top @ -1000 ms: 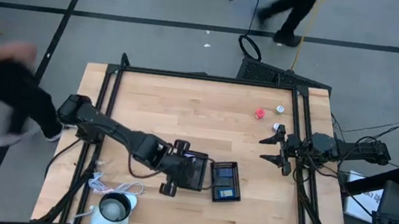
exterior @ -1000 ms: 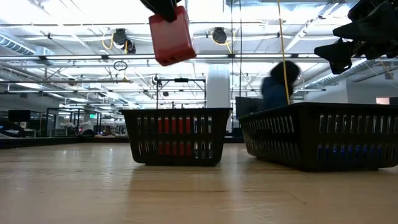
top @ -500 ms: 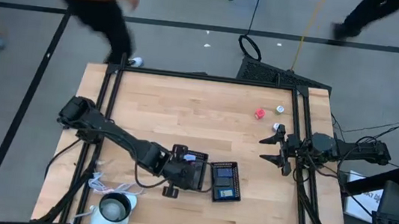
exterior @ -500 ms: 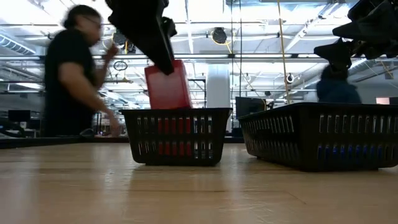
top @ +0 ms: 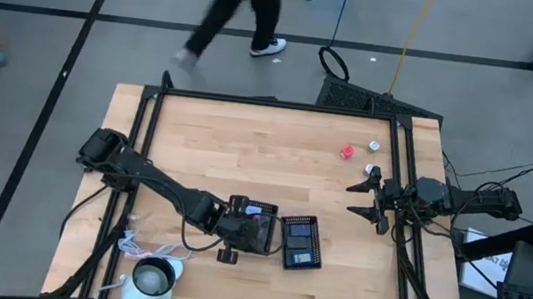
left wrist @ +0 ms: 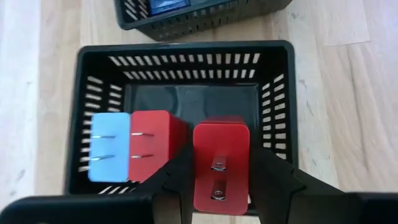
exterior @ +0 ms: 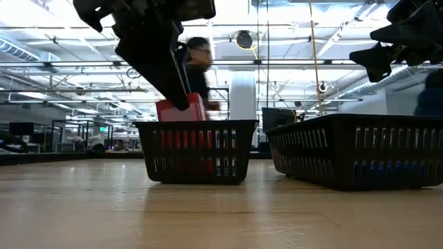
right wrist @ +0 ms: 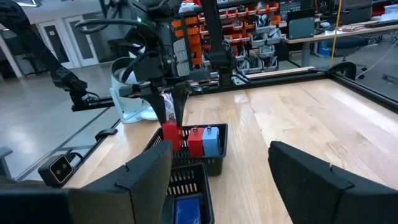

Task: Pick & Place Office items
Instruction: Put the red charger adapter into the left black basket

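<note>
Left tool clamped on red block, hanging over small black tray at counter 6 o'clock. Inside tray: second red block, light blue block, upright. Block looks rigid, light, smooth; pinch flat sides. Right tool spread wide, idle at 3 o'clock.

I couldn't read any text, labels, nos. or signs in any view; nothing legible on trays, blocks, arms or the room bkgd.
</note>
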Controlling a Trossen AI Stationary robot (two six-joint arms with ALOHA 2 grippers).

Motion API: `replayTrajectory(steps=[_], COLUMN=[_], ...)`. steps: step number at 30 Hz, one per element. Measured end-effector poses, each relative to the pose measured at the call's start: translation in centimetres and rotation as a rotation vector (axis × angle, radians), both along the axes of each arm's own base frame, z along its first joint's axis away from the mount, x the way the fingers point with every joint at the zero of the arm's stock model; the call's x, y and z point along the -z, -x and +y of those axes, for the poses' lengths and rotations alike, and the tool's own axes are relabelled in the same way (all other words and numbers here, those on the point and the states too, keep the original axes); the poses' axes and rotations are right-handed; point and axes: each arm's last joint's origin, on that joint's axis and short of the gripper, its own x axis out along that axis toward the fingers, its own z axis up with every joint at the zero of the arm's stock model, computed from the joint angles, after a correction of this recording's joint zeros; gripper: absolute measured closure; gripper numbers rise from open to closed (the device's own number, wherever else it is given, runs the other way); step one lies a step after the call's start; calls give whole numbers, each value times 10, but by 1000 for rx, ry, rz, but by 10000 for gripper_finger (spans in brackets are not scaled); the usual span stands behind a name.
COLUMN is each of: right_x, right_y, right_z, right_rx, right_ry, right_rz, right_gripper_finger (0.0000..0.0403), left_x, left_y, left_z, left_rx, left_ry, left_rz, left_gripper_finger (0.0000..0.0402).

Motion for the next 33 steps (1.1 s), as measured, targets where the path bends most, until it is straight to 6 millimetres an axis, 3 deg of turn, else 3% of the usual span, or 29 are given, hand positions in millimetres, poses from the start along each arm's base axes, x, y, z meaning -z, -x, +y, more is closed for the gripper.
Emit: replayTrajectory(steps=[10,23,33], right_x=[0,0,0], right_y=[0,0,0], right_z=[0,0,0], right_rx=[0,0,0], right_ry=[0,0,0], right_rz=[0,0,0], right_gripper_finger=[149,149,149], left_x=[11,10,31], left_y=[4,2,-6], left_z=[2,1,-3], left_rx=[-21,-24,-11], left_ry=[14,23,48], left_rz=[13,-6,30], left_gripper_finger=[286,286,285])
